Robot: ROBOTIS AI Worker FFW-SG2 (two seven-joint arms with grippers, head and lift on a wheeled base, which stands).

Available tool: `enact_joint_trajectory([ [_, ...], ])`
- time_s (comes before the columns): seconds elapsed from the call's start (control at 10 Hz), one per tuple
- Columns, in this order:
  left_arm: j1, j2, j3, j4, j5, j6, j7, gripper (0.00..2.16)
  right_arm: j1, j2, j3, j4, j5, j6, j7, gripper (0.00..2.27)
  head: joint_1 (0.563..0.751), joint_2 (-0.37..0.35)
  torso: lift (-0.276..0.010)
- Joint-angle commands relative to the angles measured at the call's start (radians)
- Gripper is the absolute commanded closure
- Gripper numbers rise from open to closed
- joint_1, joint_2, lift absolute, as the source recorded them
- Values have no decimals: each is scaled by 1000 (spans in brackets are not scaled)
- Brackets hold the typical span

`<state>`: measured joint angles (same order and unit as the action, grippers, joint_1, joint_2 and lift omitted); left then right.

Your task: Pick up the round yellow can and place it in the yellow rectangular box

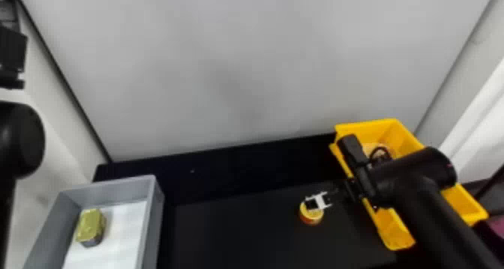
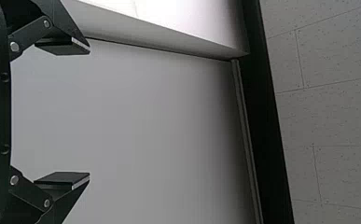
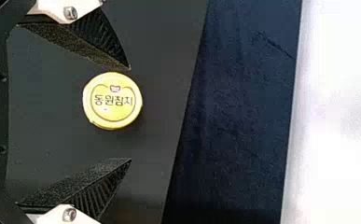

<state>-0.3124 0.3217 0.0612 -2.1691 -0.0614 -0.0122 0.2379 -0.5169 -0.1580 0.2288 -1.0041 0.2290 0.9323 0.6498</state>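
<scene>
Poised with right gripper [image 3: 130, 114], spread and empty, over round yellow can [image 3: 113, 101] on black table [image 1: 232, 230], left of yellow rectangular box [image 1: 397, 232]. Parked at left with left gripper [image 2: 89, 112], also spread. Seemingly lined up; yet to grasp, lift or box.

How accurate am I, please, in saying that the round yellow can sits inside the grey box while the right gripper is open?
The location is wrong: the head view shows the round yellow can on the dark surface, outside the grey box. The right gripper is indeed open.
</scene>
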Motion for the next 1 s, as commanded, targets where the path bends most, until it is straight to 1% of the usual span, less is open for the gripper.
enact_joint_trajectory([
  [0.0, 0, -1, 2, 0, 0, -6, 0, 298, 8, 17, -12, 45, 1, -62, -16, 84, 740, 18, 0],
  [0.2, 0, -2, 2, 0, 0, -8, 0, 298, 8, 23, -11, 61, 20, -74, -27, 84, 740, 18, 0],
  [0.9, 0, -1, 2, 0, 0, -11, 0, 300, 11, 40, -8, 104, 20, -108, -28, 82, 740, 18, 0],
])
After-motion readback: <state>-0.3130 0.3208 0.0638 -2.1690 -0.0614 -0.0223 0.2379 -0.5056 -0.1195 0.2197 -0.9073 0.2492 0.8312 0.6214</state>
